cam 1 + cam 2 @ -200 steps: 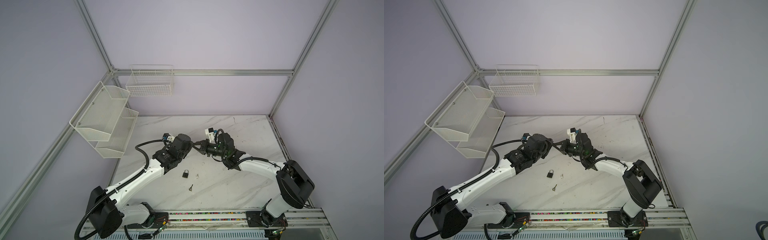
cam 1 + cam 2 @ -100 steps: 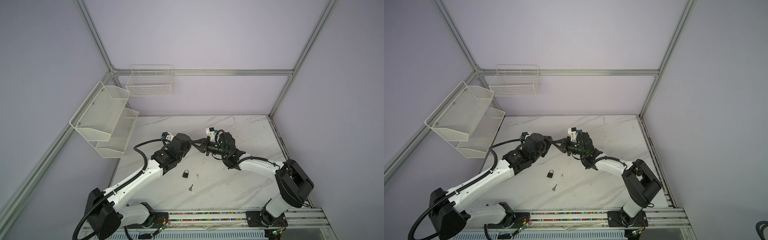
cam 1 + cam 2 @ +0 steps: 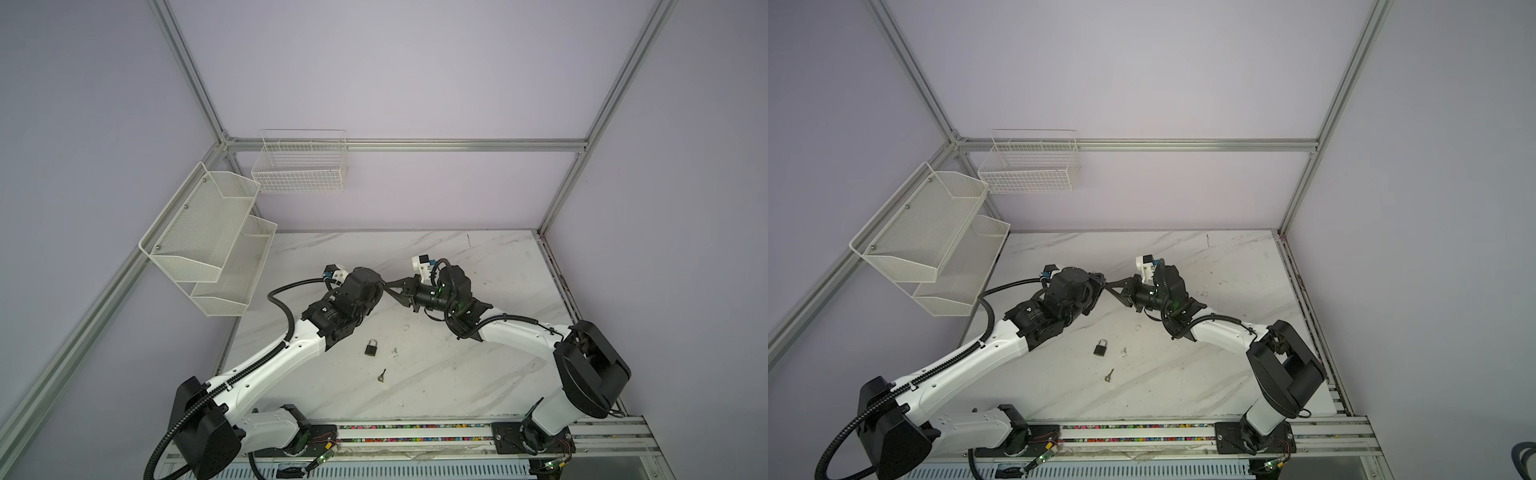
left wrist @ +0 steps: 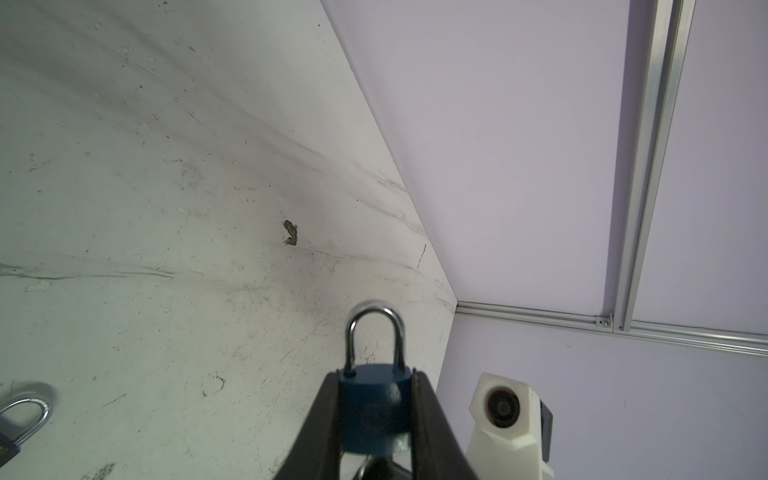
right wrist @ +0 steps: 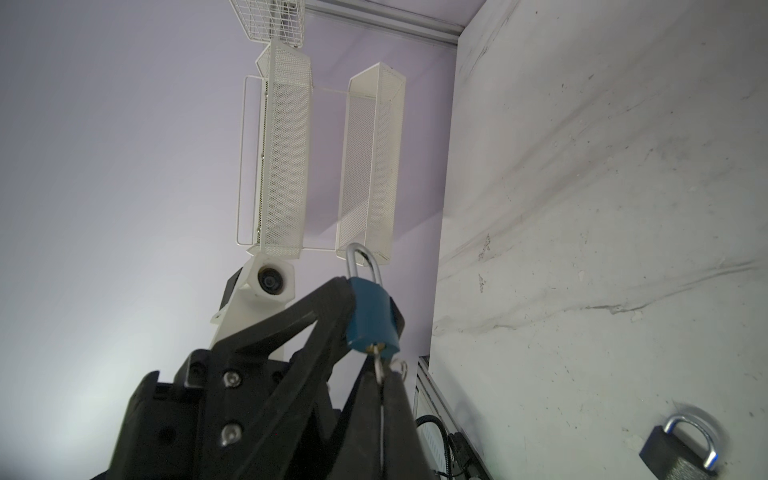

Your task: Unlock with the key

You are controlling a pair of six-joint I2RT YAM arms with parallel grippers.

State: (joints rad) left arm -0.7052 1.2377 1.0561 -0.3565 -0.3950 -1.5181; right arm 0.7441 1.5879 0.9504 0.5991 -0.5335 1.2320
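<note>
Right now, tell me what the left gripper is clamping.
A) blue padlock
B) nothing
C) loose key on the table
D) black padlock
A: the left gripper pinches the blue padlock, the right gripper holding a key at its keyhole; the black padlock lies apart.

R fingers (image 5: pixel 401 419) pinch key (image 5: pixel 377 361) at keyhole of blue padlock (image 5: pixel 371 309), clamped btwn L fingers (image 5: pixel 291 320).

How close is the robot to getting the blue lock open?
Close: the left gripper holds the blue lock up off the table, and the key pinched in the right gripper looks to be in its keyhole. In hand: that key, ready to turn. Left: the silver loop is shut, both legs in the body, so it must pop open. A black lock and a spare key lie untouched.
</note>
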